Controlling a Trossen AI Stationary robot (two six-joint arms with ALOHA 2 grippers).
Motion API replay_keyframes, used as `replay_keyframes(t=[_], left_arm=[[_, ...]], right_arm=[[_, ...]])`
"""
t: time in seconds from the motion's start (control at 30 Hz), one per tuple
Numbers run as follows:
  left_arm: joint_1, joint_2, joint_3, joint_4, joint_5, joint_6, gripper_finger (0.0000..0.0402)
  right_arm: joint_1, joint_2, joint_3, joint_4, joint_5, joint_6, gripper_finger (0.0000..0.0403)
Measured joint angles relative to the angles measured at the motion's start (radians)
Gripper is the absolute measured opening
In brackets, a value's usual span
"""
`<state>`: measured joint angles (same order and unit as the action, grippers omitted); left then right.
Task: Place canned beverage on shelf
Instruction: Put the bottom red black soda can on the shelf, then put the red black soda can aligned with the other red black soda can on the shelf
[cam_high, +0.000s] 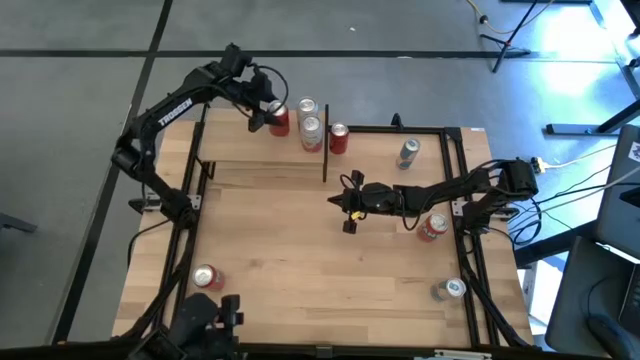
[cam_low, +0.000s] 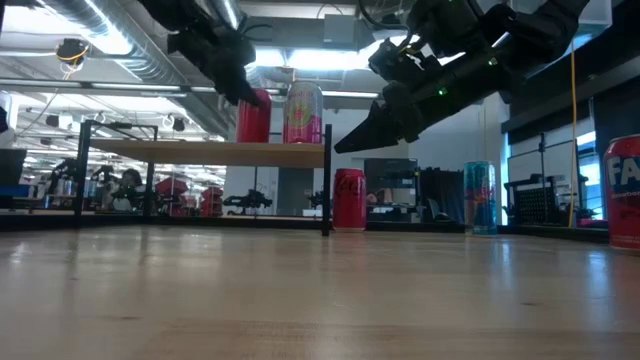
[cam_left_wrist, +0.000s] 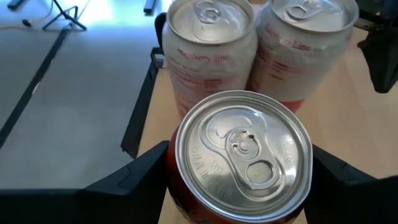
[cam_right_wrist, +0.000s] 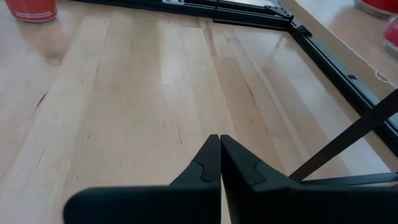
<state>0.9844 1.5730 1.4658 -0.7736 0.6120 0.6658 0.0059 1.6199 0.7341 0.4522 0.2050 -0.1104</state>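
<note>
Left gripper (cam_left_wrist: 239, 177) clamps red can (cam_left_wrist: 242, 155), silver top, pull-tab unopened, upright on shelf (cam_low: 205, 152); right gripper (cam_right_wrist: 220, 163) closed, empty.

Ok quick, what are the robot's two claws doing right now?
Left gripper: closed around a red can on the shelf.
Right gripper: shut and empty, above the table.
</note>
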Motion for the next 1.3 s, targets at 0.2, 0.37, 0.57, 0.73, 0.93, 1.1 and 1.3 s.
replay_keyframes(t=[0.2, 0.37, 0.57, 0.73, 0.93, 1.1, 1.3], left_arm=[[0.0, 0.017, 0.0, 0.026, 0.036, 0.025, 0.0248], [-0.001, 0.017, 0.0, 0.02, 0.036, 0.016, 0.0248], [-0.001, 0.017, 0.0, 0.02, 0.028, -0.01, 0.027], [-0.006, 0.017, 0.0, 0.02, 0.018, -0.017, 0.0308], [-0.006, 0.003, 0.001, 0.023, -0.006, -0.019, 0.0326], [-0.008, -0.053, 0.001, 0.03, -0.036, -0.028, 0.0324], [-0.029, -0.143, 0.001, 0.061, -0.043, -0.063, 0.0323]], right_arm=[[0.0, 0.0, 0.0, 0.0, 0.0, 0.0, 0.0001], [0.0, 0.0, 0.0, -0.002, 0.0, 0.0, 0.0001], [0.0, 0.0, 0.0, -0.004, -0.001, 0.0, 0.0001], [0.0, 0.0, 0.0, -0.005, -0.004, 0.0, 0.0001], [0.0, 0.0, 0.0, -0.005, -0.004, 0.0, 0.0001], [0.0, 0.0, 0.0, -0.005, -0.003, 0.0, 0.0001], [0.0, 0.0, 0.0, -0.005, 0.001, -0.001, 0.0001]])
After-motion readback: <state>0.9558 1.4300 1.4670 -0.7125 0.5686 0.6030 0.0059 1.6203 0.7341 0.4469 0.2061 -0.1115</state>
